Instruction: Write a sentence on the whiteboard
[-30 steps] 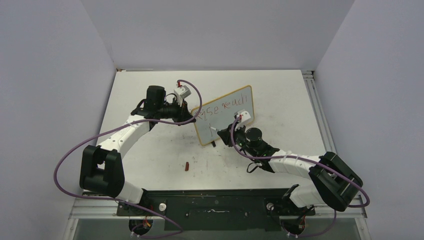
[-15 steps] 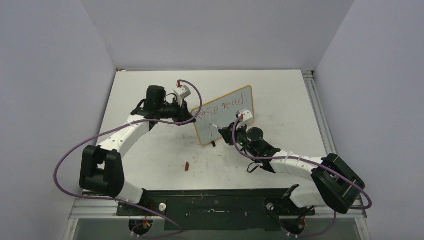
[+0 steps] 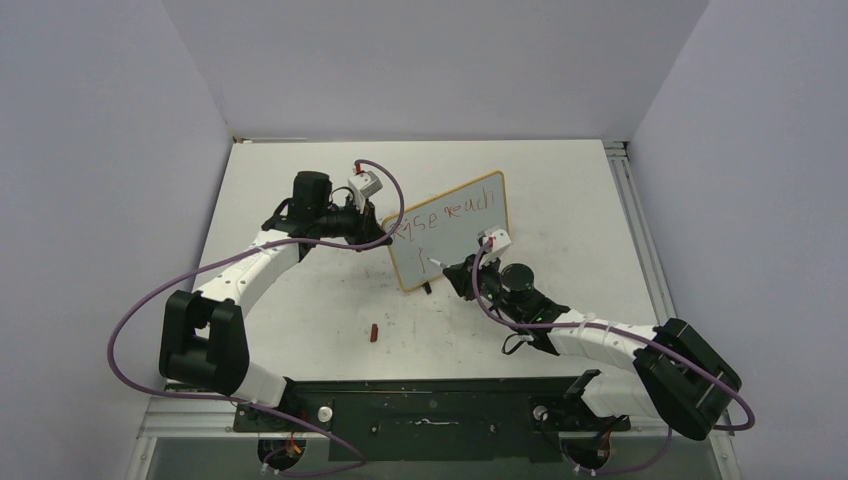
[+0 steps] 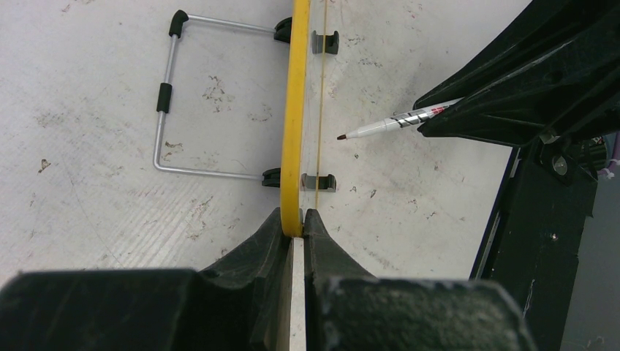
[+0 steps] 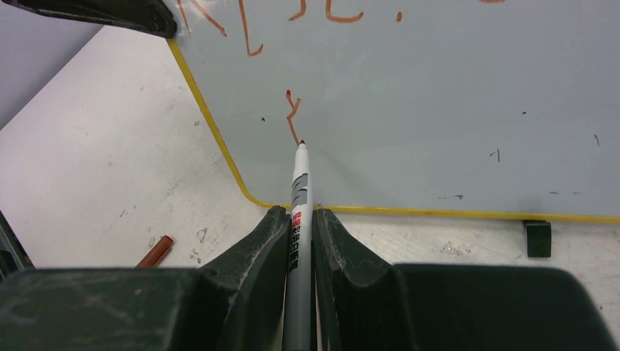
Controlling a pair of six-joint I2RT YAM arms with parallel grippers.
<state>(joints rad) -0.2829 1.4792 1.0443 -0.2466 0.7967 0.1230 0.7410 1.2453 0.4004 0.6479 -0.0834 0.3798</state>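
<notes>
The whiteboard (image 3: 450, 238) stands upright on its wire stand (image 4: 167, 110). Its top line of the sentence (image 3: 447, 214) reads roughly "Ryse reach". Below it is one short red-brown stroke (image 5: 292, 113). My left gripper (image 3: 385, 238) is shut on the board's yellow left edge (image 4: 295, 110), as the left wrist view (image 4: 294, 216) shows. My right gripper (image 3: 458, 270) is shut on a grey marker (image 5: 298, 190). The marker tip points at the lower end of the stroke. In the left wrist view the marker (image 4: 387, 126) sits a small gap off the board face.
The red-brown marker cap (image 3: 373, 331) lies on the table in front of the board, also in the right wrist view (image 5: 155, 251). A black foot (image 5: 537, 238) sits under the board's lower edge. Grey walls enclose the table at the back and both sides.
The right arm has shifted right and toward the near edge, drawing the marker slightly back from the board. The left arm and the board have not moved.
</notes>
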